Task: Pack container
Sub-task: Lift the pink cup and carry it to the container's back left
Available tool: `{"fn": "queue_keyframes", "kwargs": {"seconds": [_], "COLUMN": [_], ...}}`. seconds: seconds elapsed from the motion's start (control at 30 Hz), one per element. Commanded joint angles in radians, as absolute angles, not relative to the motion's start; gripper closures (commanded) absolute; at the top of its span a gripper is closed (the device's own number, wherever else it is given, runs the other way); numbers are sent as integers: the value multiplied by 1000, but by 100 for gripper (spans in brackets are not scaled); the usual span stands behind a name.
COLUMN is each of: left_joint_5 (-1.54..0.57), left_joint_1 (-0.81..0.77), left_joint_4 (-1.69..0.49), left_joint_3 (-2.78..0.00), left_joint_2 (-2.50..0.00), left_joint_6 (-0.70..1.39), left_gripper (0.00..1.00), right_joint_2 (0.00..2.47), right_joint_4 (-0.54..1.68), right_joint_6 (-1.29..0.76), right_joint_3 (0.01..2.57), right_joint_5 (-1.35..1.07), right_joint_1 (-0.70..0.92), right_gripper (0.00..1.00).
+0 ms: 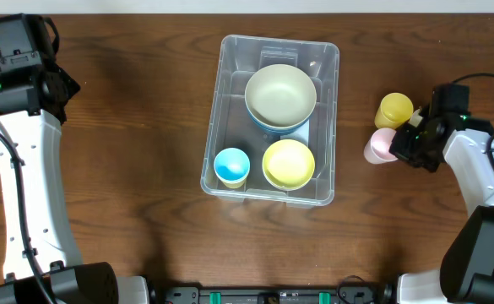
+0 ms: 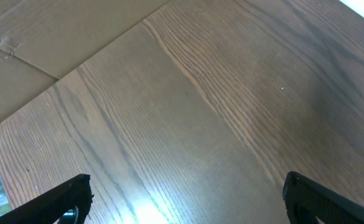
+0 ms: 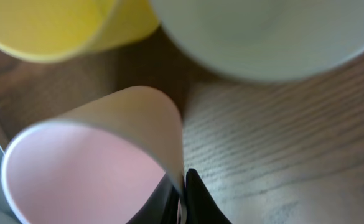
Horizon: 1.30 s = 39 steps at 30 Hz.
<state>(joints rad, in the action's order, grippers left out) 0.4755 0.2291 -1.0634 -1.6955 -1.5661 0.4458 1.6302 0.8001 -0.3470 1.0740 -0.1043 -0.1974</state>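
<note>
**Clear bin half packed, right hand pinching a pink cup**

The large clear rectangular plastic container (image 1: 226,110) sits about mid-desk, long side running away from the robot. It's see-through, with rounded corners and a moulded raised panel in the base at the far end.

Inside it, a big pale green bowl (image 1: 280,93) is nested in a blue bowl (image 1: 268,125) at the far end. A yellow bowl (image 1: 289,163) is in the near right corner, and a small light-blue cup (image 1: 231,165) is in the near left corner.

The dark wood-grain desk (image 1: 128,127) shows through the walls.

The right hand (image 3: 183,196) is off to the right of the container, well clear of it. Its jaws are squeezed down on the wall of a small pink plastic cup (image 3: 94,162), right at the rim, and the cup is tilted with its mouth toward the wrist camera. A yellow plastic cup (image 1: 394,110) is just beside the pink one on the far side. The right wrist view also has a pale rounded thing (image 3: 262,37) up top, too blurred to say what it is.

The left hand (image 2: 188,199) is over bare desk far to the left, jaws spread wide with nothing between them.
</note>
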Motion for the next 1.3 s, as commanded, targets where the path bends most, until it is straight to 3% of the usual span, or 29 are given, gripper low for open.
{"fn": "queue_keyframes", "kwargs": {"seconds": [0.0, 0.43, 0.63, 0.97, 1.27], "left_joint_5": [490, 490, 490, 490, 490], "left_joint_1": [233, 233, 233, 233, 233], "left_joint_4": [-1065, -1065, -1065, -1065, -1065], "left_joint_3": [-1699, -1699, -1699, -1699, -1699], "left_joint_2": [-1570, -1570, -1570, -1570, -1570], "left_joint_6": [455, 455, 455, 455, 455], "left_gripper": [2, 2, 2, 2, 2], "right_joint_2": [1596, 1327, 1309, 1373, 1623], "right_joint_4": [824, 1049, 1092, 913, 761], "right_joint_6": [-347, -308, -311, -344, -343], "right_joint_3": [1104, 1314, 1479, 1523, 1523], "right_joint_5": [-109, -86, -75, 56, 105], "right_joint_1": [-189, -139, 79, 534, 706], "right_gripper": [96, 99, 99, 99, 99]}}
